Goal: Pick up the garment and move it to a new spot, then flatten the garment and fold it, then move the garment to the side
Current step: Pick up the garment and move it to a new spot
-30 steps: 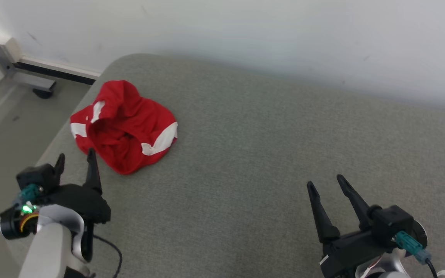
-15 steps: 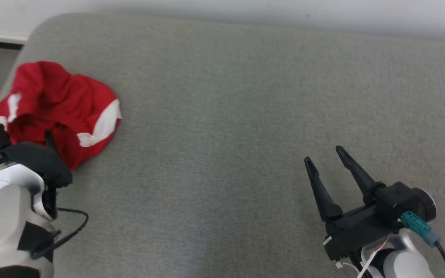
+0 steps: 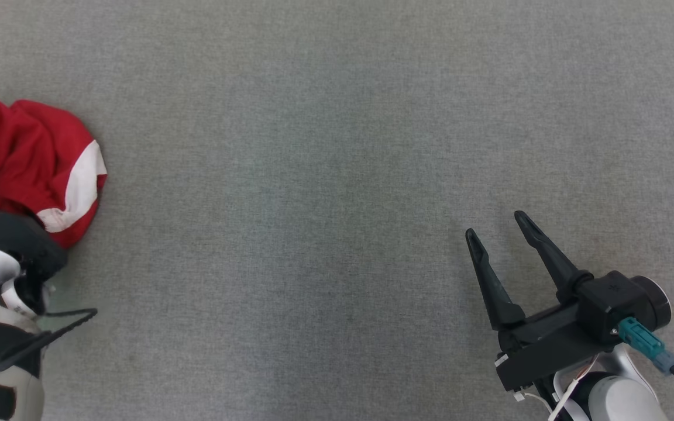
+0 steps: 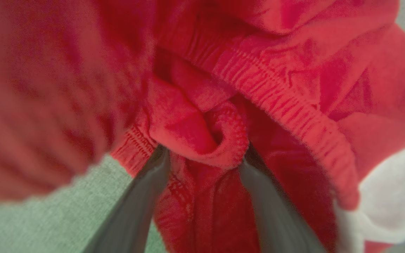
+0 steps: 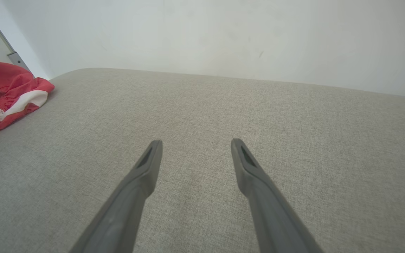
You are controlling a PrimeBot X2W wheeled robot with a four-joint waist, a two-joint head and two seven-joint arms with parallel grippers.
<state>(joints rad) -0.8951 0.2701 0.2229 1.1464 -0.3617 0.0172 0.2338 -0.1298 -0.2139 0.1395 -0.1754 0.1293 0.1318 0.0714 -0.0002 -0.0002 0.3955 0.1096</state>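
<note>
Garment [image 3: 27,158], red with white panels, lies crumpled at the far left of the grey upholstered surface [image 3: 313,175]. The left claw [image 4: 204,153] is buried in it, its fingers spread either side of a waistband fold. Bare grey fabric runs rightward to the right claw [image 3: 494,224], fingers apart, well clear. A white wall [image 5: 223,35] stands behind.

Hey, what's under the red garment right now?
The grey cushion shows at the edge of the garment. The left gripper stands open around a waistband fold, tips covered by cloth; the heap hides the rest.
</note>
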